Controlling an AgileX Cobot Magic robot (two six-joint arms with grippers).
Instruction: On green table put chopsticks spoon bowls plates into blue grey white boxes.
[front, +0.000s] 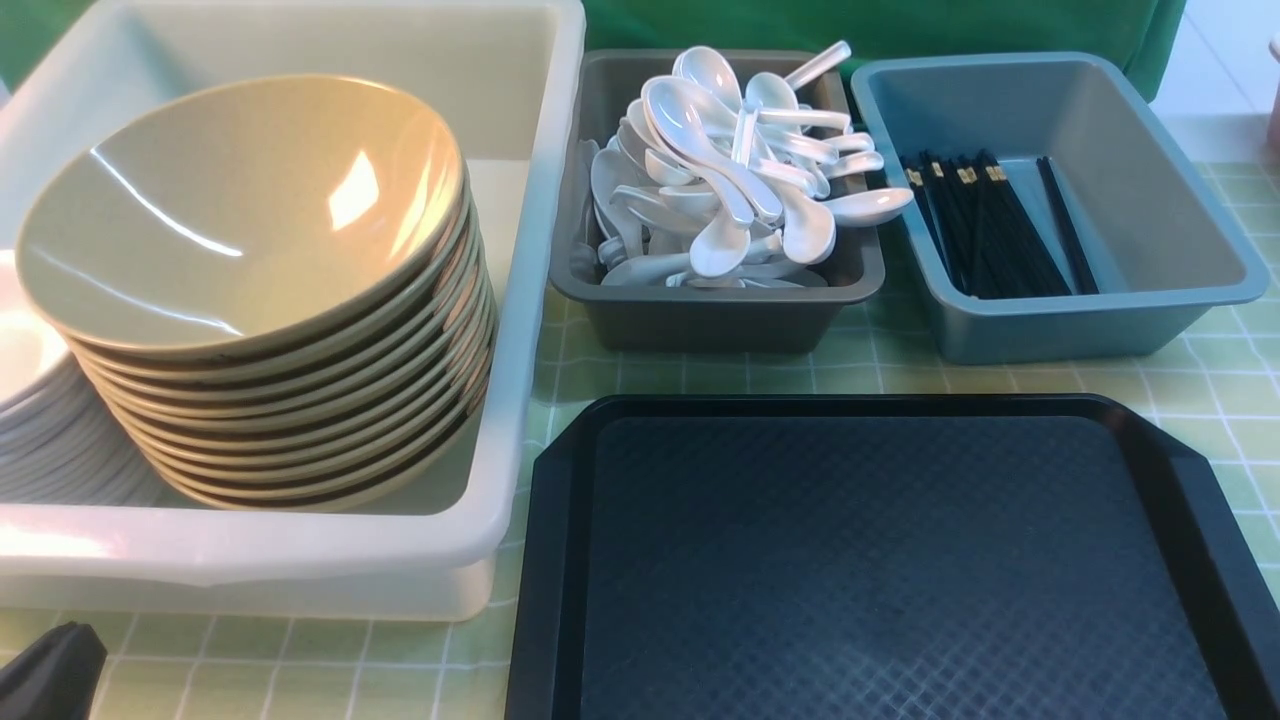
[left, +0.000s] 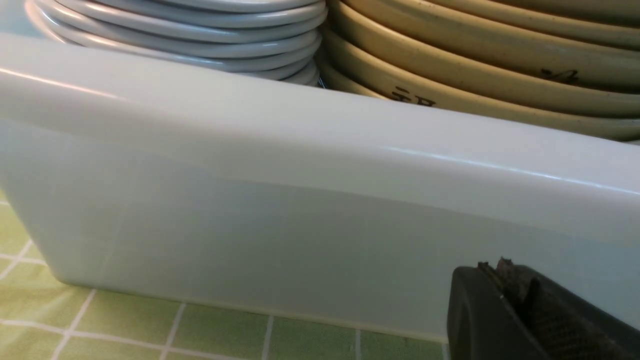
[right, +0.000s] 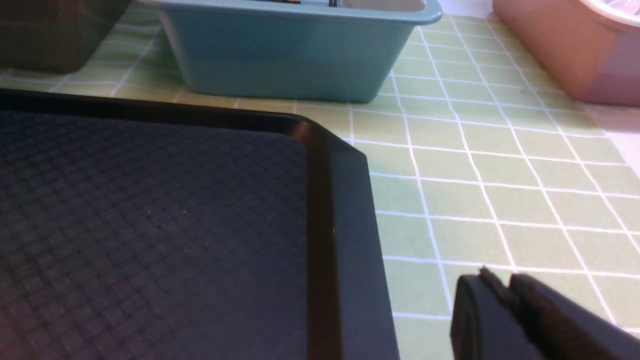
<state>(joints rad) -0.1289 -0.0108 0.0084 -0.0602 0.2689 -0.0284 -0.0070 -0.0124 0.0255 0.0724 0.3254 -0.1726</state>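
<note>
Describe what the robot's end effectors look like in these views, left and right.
Only small parts show. The left end effector is matte black with rounded outer edges, and its inner face carries a rough, cross-hatched grip pad, worn and frayed at the tip. The right end effector is the same matte black, rounded form. A black corner in the front view is probably the left one. No cables or markings are visible.

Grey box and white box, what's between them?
Only a narrow strip of green table lies between the grey box and white box, seen from the front.
</note>
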